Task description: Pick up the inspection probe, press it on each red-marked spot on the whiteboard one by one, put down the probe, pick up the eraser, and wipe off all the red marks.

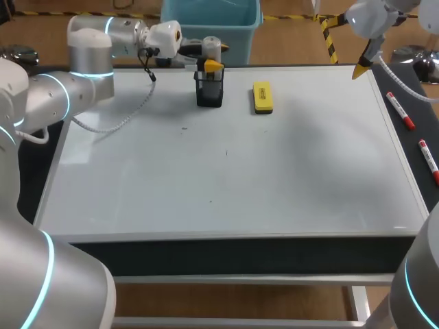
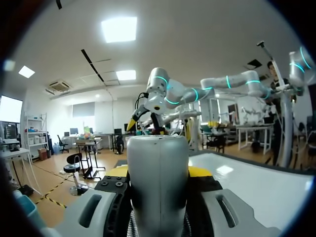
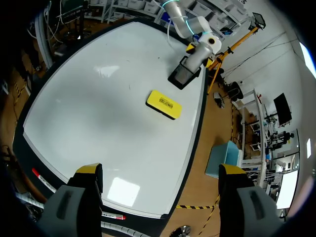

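The whiteboard (image 1: 226, 178) fills mid-frame, with no red marks clear to me. Upper centre, the left gripper (image 1: 210, 66) is opening around the inspection probe (image 2: 158, 168) in its black holder (image 1: 209, 92), the eraser (image 1: 262, 96) just right. The right gripper (image 3: 160, 173) gapes empty. Likely the probe pickup: next, close on it.

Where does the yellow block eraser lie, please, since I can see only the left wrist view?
Observer: The yellow block eraser lies flat on the whiteboard, beside the black holder but apart from it.
Operator: Is the right gripper open?
Observer: Yes, the right gripper is open and empty, up over the whiteboard's far right corner.
Operator: Are any pens about?
Observer: Two red-capped marker pens lie on the dark strip along the whiteboard's right edge.
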`<action>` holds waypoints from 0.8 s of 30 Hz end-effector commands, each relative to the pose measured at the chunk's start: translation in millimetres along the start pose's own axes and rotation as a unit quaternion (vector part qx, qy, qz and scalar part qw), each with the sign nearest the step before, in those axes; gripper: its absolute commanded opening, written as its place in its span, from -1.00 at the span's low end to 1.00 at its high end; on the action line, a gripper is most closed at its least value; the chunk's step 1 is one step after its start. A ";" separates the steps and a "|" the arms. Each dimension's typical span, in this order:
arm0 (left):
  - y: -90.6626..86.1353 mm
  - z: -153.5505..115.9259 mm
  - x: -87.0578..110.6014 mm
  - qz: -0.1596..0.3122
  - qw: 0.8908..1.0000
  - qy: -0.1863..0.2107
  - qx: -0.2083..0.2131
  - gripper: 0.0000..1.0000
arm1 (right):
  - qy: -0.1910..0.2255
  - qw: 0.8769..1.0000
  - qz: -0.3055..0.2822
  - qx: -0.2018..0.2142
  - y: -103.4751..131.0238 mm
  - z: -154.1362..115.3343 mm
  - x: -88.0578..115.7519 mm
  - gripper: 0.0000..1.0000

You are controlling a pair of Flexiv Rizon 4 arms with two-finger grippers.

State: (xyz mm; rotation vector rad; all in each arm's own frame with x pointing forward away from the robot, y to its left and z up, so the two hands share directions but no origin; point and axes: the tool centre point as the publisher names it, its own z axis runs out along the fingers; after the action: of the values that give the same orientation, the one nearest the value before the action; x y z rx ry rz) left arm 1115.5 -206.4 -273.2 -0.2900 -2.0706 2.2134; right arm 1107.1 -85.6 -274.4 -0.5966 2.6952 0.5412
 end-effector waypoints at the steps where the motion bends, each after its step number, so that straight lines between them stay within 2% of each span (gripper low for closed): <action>1: 5.0 -1.8 -9.1 -0.003 0.998 0.064 0.002 -0.04 | 0.002 1.000 -0.001 0.001 -0.3 -0.6 -0.7 1.00; 2: 4.9 -1.8 -9.1 -0.003 0.998 0.063 0.002 0.25 | 0.002 1.000 -0.001 0.001 -0.3 -0.6 -0.7 1.00; 3: 4.9 -1.8 -9.2 -0.003 0.998 0.063 0.001 0.73 | 0.002 1.000 -0.001 0.001 -0.3 -0.6 -0.7 1.00; 6: 4.6 -2.2 -9.6 -0.003 0.998 0.062 0.002 1.00 | 0.002 1.000 -0.001 0.001 -0.3 -0.6 -0.7 1.00; 15: -9.5 -5.7 -8.7 0.010 0.998 0.057 0.002 1.00 | 0.002 1.000 -0.001 0.001 -0.3 -0.6 -0.7 1.00; 19: -17.8 -12.5 -6.8 0.016 0.998 0.035 -0.046 1.00 | 0.002 1.000 -0.001 0.001 -0.3 -0.6 -0.7 1.00; 24: -28.5 -26.2 -3.3 0.023 0.996 0.006 -0.084 1.00 | 0.002 1.000 -0.001 0.001 -0.3 -0.6 -0.7 1.00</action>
State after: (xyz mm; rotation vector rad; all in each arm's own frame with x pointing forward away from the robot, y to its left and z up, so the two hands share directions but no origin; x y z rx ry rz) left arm 1128.3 -188.7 -261.6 -0.3774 -2.1802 2.1227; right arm 1107.2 -85.7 -274.4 -0.5965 2.6951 0.5414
